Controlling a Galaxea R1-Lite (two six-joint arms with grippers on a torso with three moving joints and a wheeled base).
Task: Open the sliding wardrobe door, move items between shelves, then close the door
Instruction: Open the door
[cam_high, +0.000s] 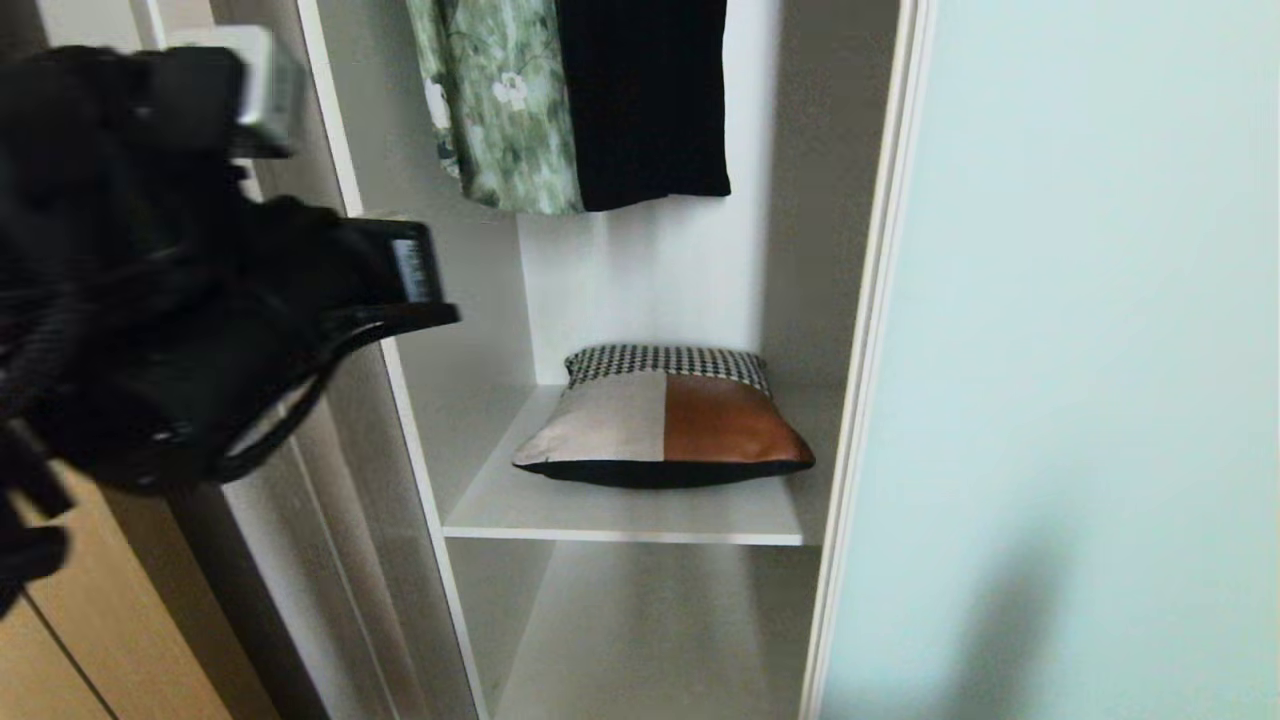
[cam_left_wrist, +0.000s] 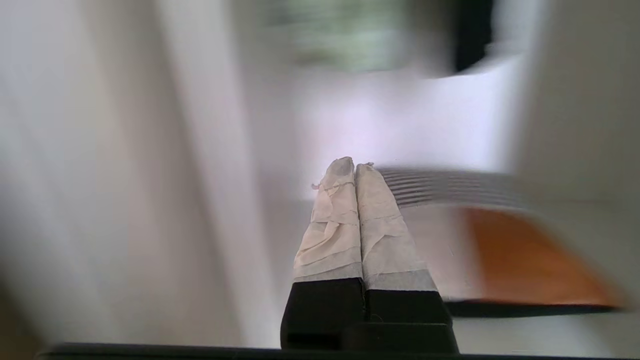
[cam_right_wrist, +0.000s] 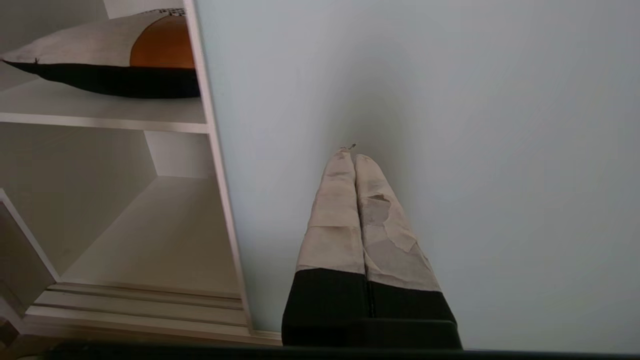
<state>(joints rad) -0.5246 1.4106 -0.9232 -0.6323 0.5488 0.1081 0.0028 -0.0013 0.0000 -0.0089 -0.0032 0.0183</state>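
Left gripper: the left gripper (cam_left_wrist: 355, 172) has its taped fingers (cam_left_wrist: 332, 225) pressed flat together, holding nothing; in the head view the black left arm (cam_high: 190, 330) is raised at the left of the wardrobe opening, outside it, apart from everything inside.
Right gripper: the right gripper (cam_right_wrist: 354, 157) is likewise pinched closed and empty, pointing at the sliding wardrobe door (cam_right_wrist: 450, 125); it looks idle.
Cushion: the cushion (cam_high: 665, 430) lies flat on the upper shelf (cam_high: 620, 520), black back down, houndstooth strip towards the rear wall; the lower shelf (cam_high: 650, 640) is beneath it.
Door: the pale glass panel stands slid to the right, so the bay is open.
Step in hand, as I judge it: reaching in for the cushion; the jaws must spread before arrival; a pinch on the near black edge or a corner should work, since the stuffing will give; enter past the white left upright (cam_high: 400, 400) without clipping it; stay below the hanging green floral garment (cam_high: 500, 110) and black garment (cam_high: 645, 100).
Head view only: the arm's place.
Left wrist view only: the closed tips aimed at the cushion's left side; heavily smeared.
Right wrist view only: the floor tracks (cam_right_wrist: 140, 300); the door's silver frame edge (cam_right_wrist: 215, 165) covering the cushion's right end.
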